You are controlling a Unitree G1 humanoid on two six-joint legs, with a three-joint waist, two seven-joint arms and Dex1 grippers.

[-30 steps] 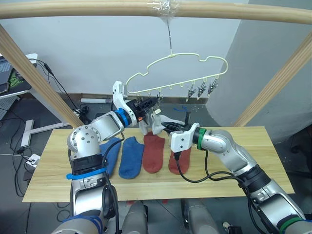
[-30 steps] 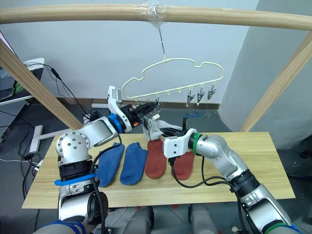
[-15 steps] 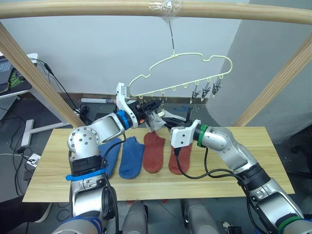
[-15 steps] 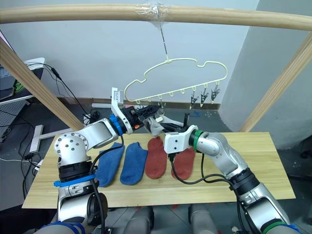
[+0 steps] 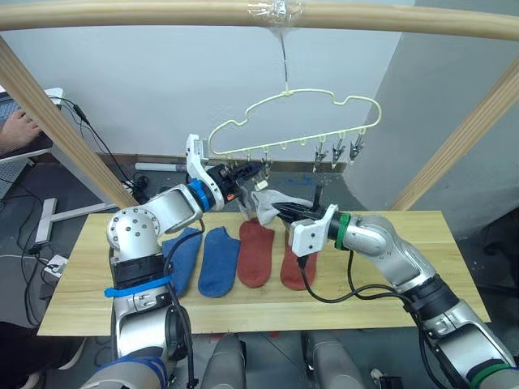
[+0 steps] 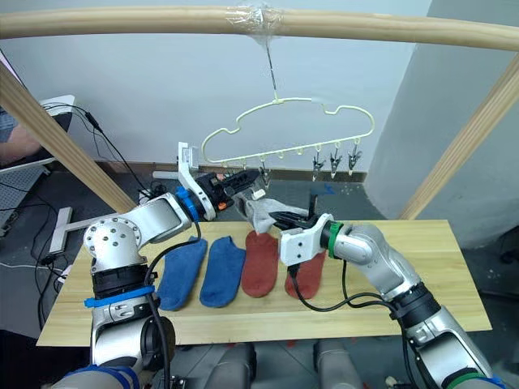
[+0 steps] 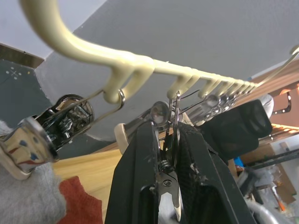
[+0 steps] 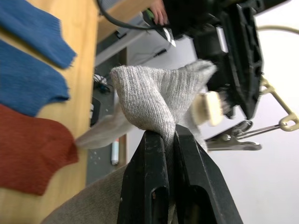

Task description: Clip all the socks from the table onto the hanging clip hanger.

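The clip hanger (image 5: 293,121) hangs by its hook from the wooden pole (image 5: 162,14) above the table (image 5: 454,267). The left gripper (image 7: 167,154) is up at the hanger's left end, with its fingers squeezed on a small metal clip (image 7: 169,184). The right gripper (image 8: 168,140) is just beside it, its fingers pinched tight on a grey sock (image 8: 154,100) held up near that clip. Two blue socks (image 5: 203,258) and two red socks (image 5: 272,255) lie flat in a row near the middle of the table.
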